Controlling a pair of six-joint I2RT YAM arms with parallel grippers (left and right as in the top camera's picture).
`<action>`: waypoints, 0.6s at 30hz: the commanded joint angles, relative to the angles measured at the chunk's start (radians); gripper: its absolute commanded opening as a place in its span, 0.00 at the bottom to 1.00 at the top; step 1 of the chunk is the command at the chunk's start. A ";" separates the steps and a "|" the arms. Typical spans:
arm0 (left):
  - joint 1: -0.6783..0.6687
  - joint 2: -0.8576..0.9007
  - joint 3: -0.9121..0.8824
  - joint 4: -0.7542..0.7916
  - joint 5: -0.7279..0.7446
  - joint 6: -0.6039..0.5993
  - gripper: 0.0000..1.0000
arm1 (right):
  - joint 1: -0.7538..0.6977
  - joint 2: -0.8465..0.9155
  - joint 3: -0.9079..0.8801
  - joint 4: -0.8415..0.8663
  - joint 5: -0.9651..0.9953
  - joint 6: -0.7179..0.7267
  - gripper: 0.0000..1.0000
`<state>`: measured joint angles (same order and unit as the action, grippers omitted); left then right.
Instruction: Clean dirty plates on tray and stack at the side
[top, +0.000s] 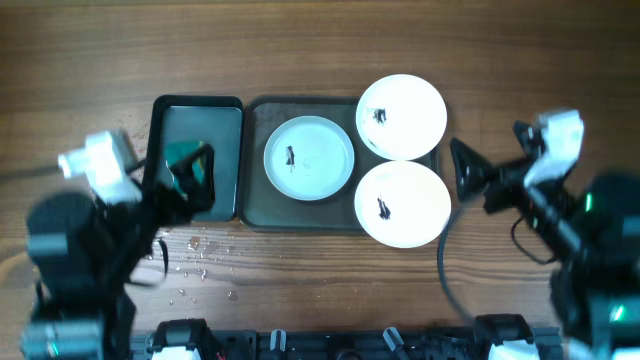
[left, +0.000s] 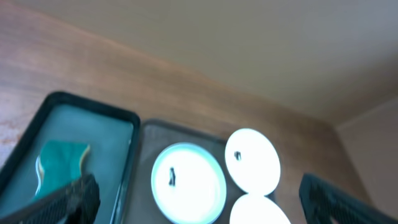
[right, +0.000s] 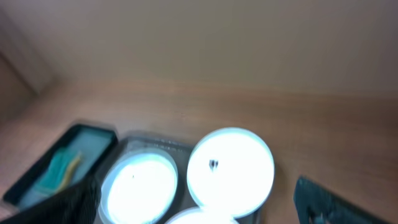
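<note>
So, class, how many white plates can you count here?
3: one plate in the tray's left half, one at its far-right corner, one at its near-right corner. None appears hidden.

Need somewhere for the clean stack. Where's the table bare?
Bare wood spans the far side beyond the black tray and grey tray; also the near strip before the grey tray, right of the droplets. Crowded: three plates fill the grey tray; right fingers sit at its right edge.
</note>
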<state>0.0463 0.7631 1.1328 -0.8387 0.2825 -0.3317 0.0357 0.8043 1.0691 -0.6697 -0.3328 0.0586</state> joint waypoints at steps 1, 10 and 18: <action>0.004 0.222 0.173 -0.159 -0.060 0.093 1.00 | -0.002 0.235 0.230 -0.214 -0.063 0.006 1.00; 0.005 0.554 0.197 -0.297 -0.056 0.086 1.00 | -0.002 0.642 0.316 -0.297 -0.356 0.261 1.00; 0.004 0.631 0.196 -0.310 -0.076 0.086 0.94 | 0.114 0.844 0.313 -0.314 -0.067 0.259 0.84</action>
<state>0.0463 1.3876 1.3178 -1.1507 0.2329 -0.2665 0.0895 1.6020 1.3678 -0.9810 -0.5468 0.3103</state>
